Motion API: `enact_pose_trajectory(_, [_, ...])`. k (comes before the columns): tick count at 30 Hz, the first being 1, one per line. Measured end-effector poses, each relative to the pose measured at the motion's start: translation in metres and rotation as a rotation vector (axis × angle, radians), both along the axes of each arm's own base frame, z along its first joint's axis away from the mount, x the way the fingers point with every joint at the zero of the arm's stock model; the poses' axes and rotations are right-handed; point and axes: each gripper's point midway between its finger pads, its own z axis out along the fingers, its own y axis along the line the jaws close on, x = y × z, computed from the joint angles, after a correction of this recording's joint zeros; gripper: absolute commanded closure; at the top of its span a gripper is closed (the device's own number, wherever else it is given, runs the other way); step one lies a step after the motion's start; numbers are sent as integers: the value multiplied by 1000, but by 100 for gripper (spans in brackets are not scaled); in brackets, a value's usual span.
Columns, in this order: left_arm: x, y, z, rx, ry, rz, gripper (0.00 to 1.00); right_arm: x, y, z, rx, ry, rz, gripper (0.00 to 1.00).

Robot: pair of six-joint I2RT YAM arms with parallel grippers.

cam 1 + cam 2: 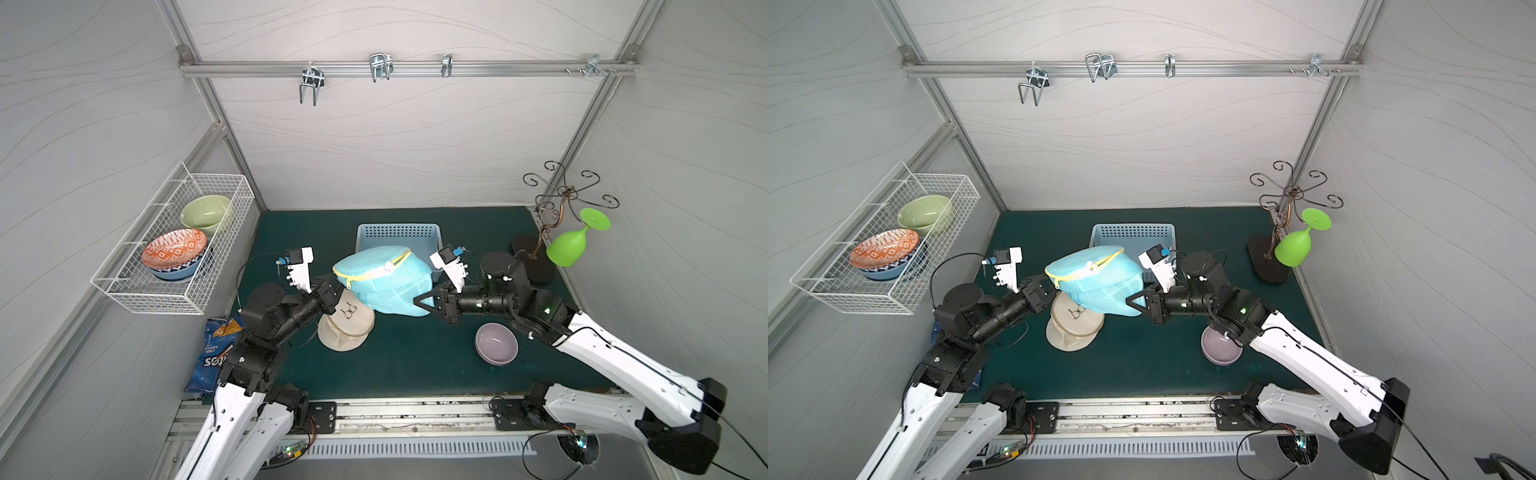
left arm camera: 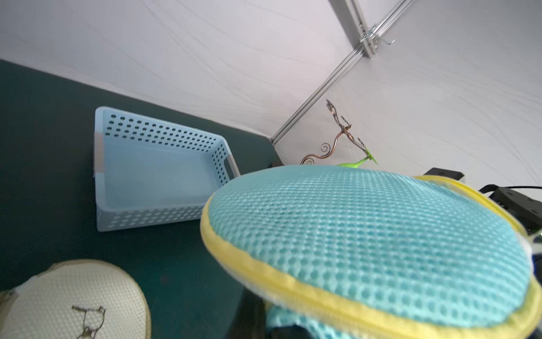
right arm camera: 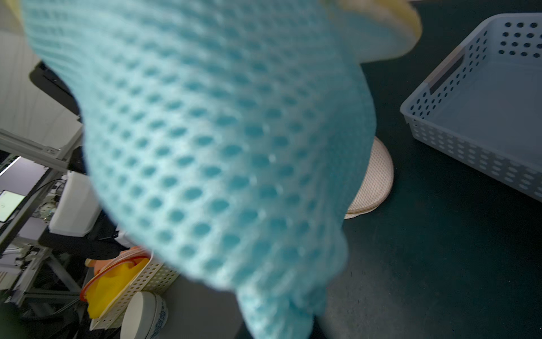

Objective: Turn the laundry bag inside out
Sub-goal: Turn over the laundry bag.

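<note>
Two arms meet just on the robot's side of the pale blue plastic basket [image 1: 399, 227] and carry the laundry bag [image 1: 382, 282] between them, clear of the green mat [image 1: 399, 370]. The bag, turquoise mesh with a yellow zip edge, hangs in front of the basket and covers part of its near rim in both top views. The left gripper [image 1: 331, 291] is closed on the zip end, toward the basket's left side. The right gripper [image 1: 422, 301] is clamped on the lower mesh corner toward the basket's right side. Held by two ends, the bag is spread and lifted. I judge this is meant to free its mouth so the cloth can be drawn through itself. The zip looks partly open, though how far is hard to tell, and the turning looks not yet done.

A cream mesh pouch [image 1: 347, 332] lies on the mat in front of the basket's left corner, directly under the bag. If the bag were lowered, it would land on the pouch.

A blue chip bag [image 1: 210, 357] sits well to the left of the basket, beside the left arm.

A purple bowl [image 1: 496, 345] rests in front of the basket's right side, close under the right arm, where an elbow could knock it.

A green goblet [image 1: 567, 249] hangs upside down from a wire stand [image 1: 536, 266], well to the right of the basket and out of the way.
</note>
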Motion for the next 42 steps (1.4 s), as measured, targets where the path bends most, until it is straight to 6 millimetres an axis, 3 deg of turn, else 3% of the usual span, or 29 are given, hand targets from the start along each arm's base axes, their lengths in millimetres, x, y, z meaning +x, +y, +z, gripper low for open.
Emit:
enact_pose_trajectory(4, [-6, 0, -12, 5, 58, -10, 75, 0, 4, -20, -90, -33, -25, 100])
enact_pose_trajectory(5, [-3, 4, -7, -4, 39, 14, 68, -6, 3, -34, -148, -21, -12, 100])
enact_pose_trajectory(9, [10, 15, 18, -74, -38, 81, 67, -36, -16, -118, -428, 95, 59, 100])
enact_pose_trajectory(10, [13, 13, 21, -96, -45, 78, 63, -41, -22, -131, -472, 121, 72, 100])
enact_pose_trajectory(12, [16, 9, 17, -115, -31, 59, 52, -47, -29, -141, -504, 149, 84, 100])
enact_pose_trajectory(16, [6, -6, 8, -128, 26, -39, 47, -42, -29, -120, -440, 145, 82, 100])
enact_pose_trajectory(21, [-33, -42, -6, -116, 73, -236, 40, -37, -31, -94, -343, 122, 111, 100])
enact_pose_trajectory(24, [-50, -54, -27, -124, 115, -309, 37, -48, -27, -83, -289, 116, 188, 100])
enact_pose_trajectory(26, [-51, -56, -46, -125, 167, -315, 28, -57, -23, -73, -237, 107, 248, 100])
enact_pose_trajectory(30, [-54, -60, -69, -118, 239, -319, 26, -57, -19, -57, -153, 126, 281, 100])
enact_pose_trajectory(36, [-78, -73, -64, -38, 187, -390, 24, -50, -10, -46, -78, 189, 275, 100])
enact_pose_trajectory(39, [-85, -78, -62, 18, 152, -403, 15, -49, -5, -39, -40, 213, 283, 100])
enact_pose_trajectory(42, [-87, -80, -63, 82, 123, -401, 18, -50, 1, -29, 10, 242, 305, 100])
